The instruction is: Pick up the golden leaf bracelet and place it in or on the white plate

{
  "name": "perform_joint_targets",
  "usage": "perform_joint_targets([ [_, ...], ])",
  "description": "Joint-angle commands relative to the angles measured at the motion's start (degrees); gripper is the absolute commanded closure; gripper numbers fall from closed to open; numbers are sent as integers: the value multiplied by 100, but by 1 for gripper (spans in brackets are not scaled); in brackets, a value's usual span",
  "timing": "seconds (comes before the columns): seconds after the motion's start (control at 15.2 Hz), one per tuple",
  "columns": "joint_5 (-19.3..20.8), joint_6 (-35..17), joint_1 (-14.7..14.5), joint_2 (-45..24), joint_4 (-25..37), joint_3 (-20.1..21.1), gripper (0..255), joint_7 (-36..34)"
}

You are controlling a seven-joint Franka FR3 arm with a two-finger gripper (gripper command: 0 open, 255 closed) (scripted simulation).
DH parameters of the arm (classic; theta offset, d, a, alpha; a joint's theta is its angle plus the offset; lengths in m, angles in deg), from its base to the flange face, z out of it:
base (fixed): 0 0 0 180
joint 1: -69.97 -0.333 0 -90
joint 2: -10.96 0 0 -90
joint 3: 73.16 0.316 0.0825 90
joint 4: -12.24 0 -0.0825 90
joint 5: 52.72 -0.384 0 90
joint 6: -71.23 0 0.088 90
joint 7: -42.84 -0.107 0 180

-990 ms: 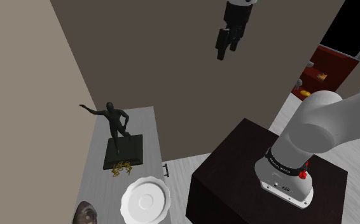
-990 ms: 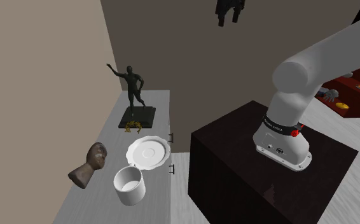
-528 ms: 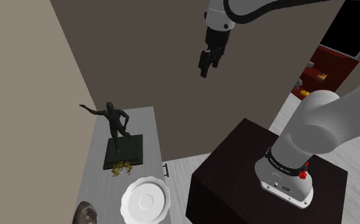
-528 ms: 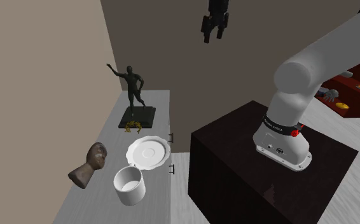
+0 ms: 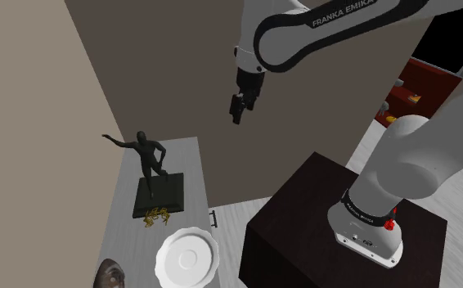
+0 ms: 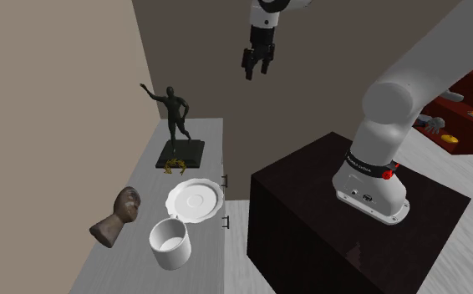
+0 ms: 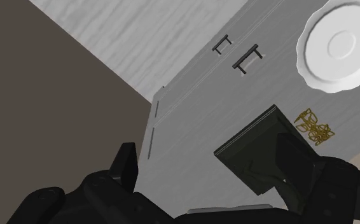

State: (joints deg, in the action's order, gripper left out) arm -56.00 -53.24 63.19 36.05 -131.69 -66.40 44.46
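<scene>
The golden leaf bracelet point(image 5: 156, 218) point(image 6: 173, 164) point(image 7: 315, 126) lies on the grey cabinet top, right at the front edge of a dark statue's base. The white plate point(image 5: 187, 258) point(image 6: 194, 200) point(image 7: 341, 44), scallop-rimmed and bare, sits a short way nearer along the same top. My black gripper point(image 5: 237, 113) point(image 6: 255, 72) point(image 7: 209, 151) hangs high in the air, well above the cabinet and off to the stand's side of it. Its fingers stand apart with nothing between them.
A dark figure statue point(image 5: 148, 159) point(image 6: 175, 113) stands on a black base point(image 7: 261, 156) behind the bracelet. A white cup point(image 6: 170, 242) and a brown bust point(image 6: 118, 219) sit past the plate. The cabinet point(image 5: 128, 204) meets a brown wall. The dark stand point(image 5: 336, 229) is beside it.
The gripper has come down and moved toward the shoulder view's left, closer to the cabinet. Bracelet, plate and statue have not moved.
</scene>
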Motion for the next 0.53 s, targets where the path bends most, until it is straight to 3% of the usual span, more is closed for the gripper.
perform_joint_targets([
  [0.0, -73, -358, -86, -318, 0, 68, 0, 23],
  [0.46, -244, -1531, -365, -1633, 240, 352, 0, 62],
])
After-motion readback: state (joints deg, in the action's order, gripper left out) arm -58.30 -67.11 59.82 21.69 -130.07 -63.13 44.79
